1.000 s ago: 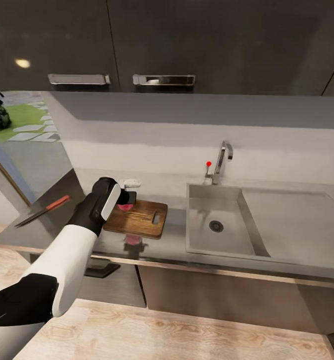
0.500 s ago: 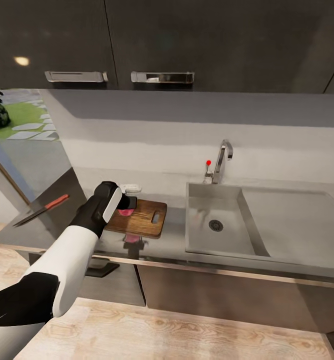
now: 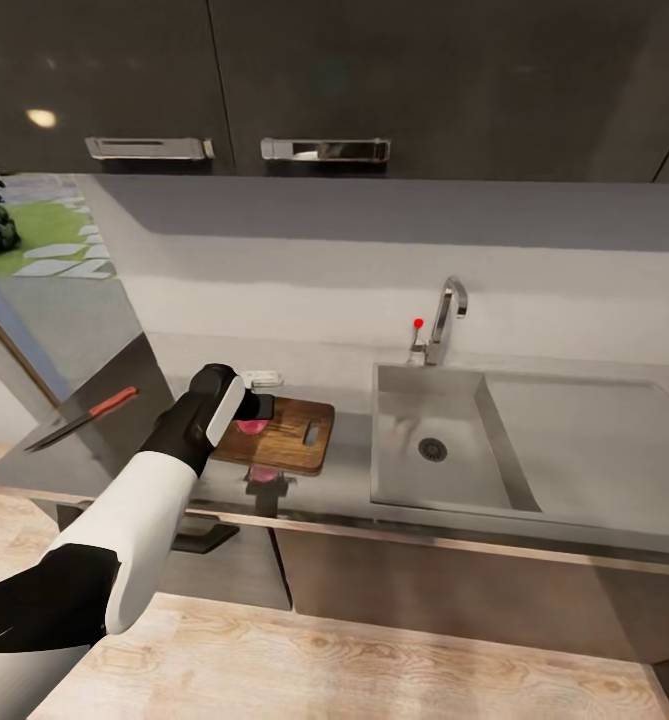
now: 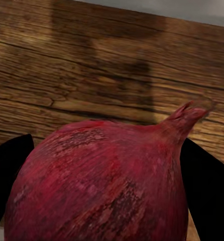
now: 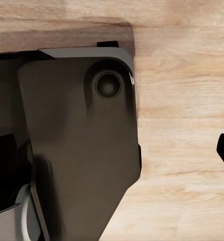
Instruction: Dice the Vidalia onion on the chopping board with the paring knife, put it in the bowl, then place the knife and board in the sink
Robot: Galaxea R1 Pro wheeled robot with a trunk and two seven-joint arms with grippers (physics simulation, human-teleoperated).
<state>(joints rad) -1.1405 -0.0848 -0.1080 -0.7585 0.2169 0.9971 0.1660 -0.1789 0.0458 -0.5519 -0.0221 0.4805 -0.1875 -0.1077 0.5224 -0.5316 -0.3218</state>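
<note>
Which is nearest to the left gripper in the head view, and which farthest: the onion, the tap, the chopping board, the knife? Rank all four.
1. Onion, held in the left gripper.
2. Chopping board, just beneath it.
3. Knife, off to the left on the countertop.
4. Tap, off to the right behind the sink.

Up top, dark glossy wall cabinets (image 3: 374, 80) run across the whole width, two chrome handles (image 3: 324, 150) side by side along their lower edge, and a small round lamp reflection (image 3: 42, 118) glows on the leftmost door. Below them a pale grey wall (image 3: 354, 270) — shaded just under the cabinets, brighter lower down. Off to the left, a window or opening (image 3: 34, 235) gives onto green grass, stepping stones and a dark shrub. Dark brown base cabinets (image 3: 454, 590) sit under the worktop's steel edge — and in front, light wood-grain floor (image 3: 374, 670), the same pale planks in the right wrist view (image 5: 187, 125)
</note>
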